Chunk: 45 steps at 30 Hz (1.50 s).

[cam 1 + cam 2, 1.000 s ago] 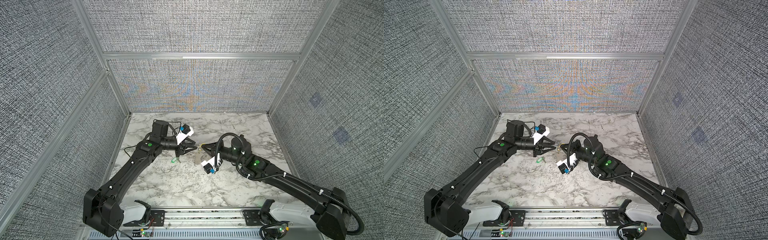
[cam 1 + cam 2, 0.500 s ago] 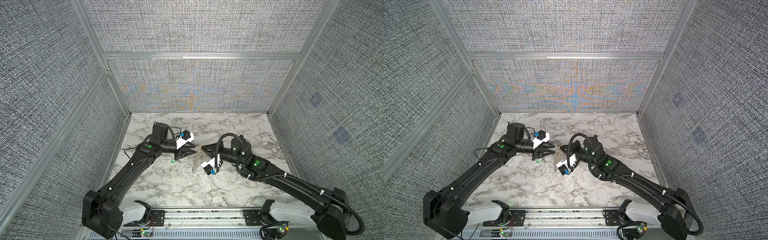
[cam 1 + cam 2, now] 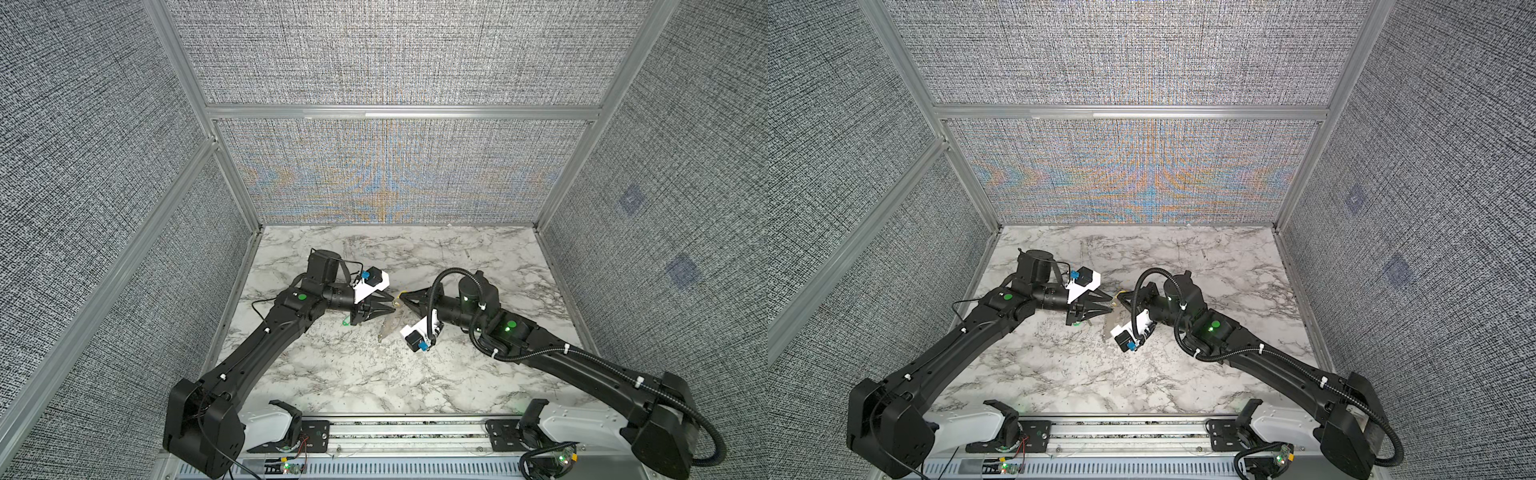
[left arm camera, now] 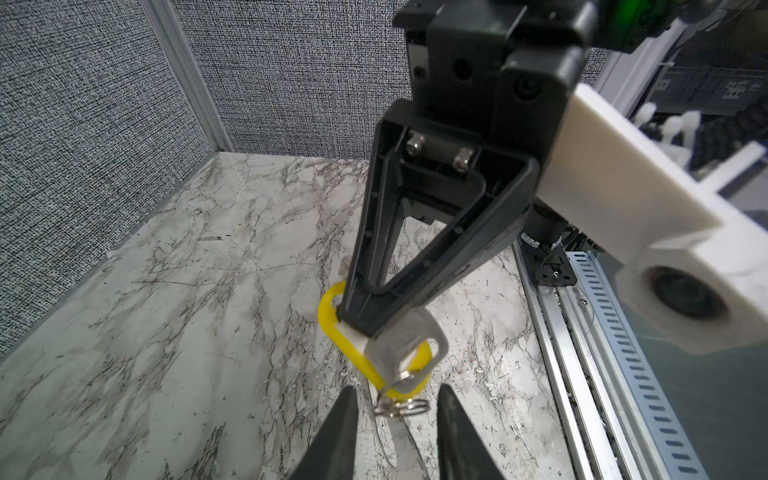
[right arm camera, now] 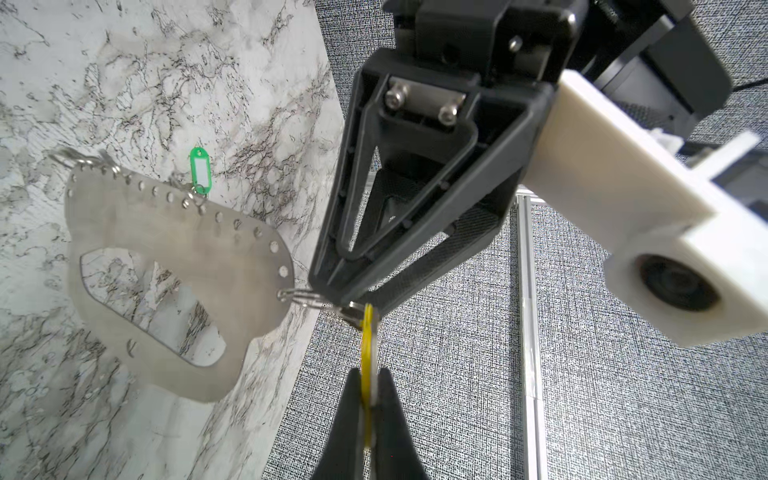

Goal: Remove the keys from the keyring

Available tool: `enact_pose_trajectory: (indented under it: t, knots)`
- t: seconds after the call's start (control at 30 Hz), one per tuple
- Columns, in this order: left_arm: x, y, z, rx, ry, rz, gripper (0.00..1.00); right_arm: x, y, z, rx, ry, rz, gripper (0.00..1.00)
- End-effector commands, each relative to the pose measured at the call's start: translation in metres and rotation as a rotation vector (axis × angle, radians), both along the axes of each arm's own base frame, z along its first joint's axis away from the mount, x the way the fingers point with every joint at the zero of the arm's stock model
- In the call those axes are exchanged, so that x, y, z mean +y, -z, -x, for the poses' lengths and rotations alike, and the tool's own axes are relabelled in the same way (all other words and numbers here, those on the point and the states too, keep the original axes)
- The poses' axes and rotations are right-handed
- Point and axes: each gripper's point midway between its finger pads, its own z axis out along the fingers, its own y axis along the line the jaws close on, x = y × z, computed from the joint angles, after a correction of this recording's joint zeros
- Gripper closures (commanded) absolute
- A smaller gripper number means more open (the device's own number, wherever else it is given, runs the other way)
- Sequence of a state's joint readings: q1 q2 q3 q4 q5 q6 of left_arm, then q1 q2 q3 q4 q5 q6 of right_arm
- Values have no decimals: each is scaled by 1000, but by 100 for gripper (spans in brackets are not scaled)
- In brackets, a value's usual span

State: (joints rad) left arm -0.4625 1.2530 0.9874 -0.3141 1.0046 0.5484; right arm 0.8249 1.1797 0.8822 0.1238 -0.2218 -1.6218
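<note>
Right gripper [image 5: 368,376] clamped shut on yellow-tag key [image 4: 409,338], left gripper [image 4: 397,390] part-open straddling its wire ring [image 4: 401,406], keyring [image 5: 174,232] trailing back between left jaws.

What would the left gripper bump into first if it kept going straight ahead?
The left gripper would probably meet the wire ring first; it sits between its fingers. Just beyond is the yellow key, pinched in the shut right gripper. Depth is hard to judge.

My left gripper [image 3: 392,304] sits tip to tip with my right gripper [image 3: 404,296], which pinches the yellow key [image 3: 399,296]; keyring [image 3: 388,326] hangs below, over marble table [image 3: 374,374].
</note>
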Motion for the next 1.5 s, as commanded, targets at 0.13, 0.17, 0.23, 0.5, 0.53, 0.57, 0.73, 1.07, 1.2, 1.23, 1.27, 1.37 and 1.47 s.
enact_pose_trajectory:
  t: [0.13,0.17,0.23,0.5,0.53,0.57,0.73,1.07,1.2,1.23,1.27,1.37,1.47]
  knots:
    - [-3,-9,1,-19,3,41,68,4,-12,-1,-39,-8,-32,100]
    - [-3,-10,1,-20,1,46,68,4,-11,-2,-39,-4,-31,100]
    - [-3,-11,1,-17,-3,53,69,5,-11,-2,-41,-2,-30,100]
    - [-3,-9,2,9,-9,65,74,5,-14,-3,-51,3,-45,100]
    - [-3,-9,2,11,-10,64,76,5,-13,-3,-50,2,-44,100]
    - [-3,-9,2,13,-12,63,76,5,-13,-3,-50,2,-42,100]
    - [-5,-13,1,15,-12,81,81,6,-10,-2,-37,-3,-39,100]
    - [-5,-16,4,40,-13,99,83,7,-7,-4,-19,5,-38,100]
    - [-4,-17,5,42,-13,102,87,8,-7,-4,-4,6,-39,100]
    - [-4,-17,5,44,-13,103,89,8,-6,-4,2,7,-40,100]
    - [-4,-18,5,43,-13,104,90,8,-5,-4,9,8,-36,100]
    - [-4,-18,6,47,-12,106,93,8,-3,-4,21,6,-36,100]
    - [-5,-20,6,45,-7,117,96,9,-2,-4,25,6,-36,97]
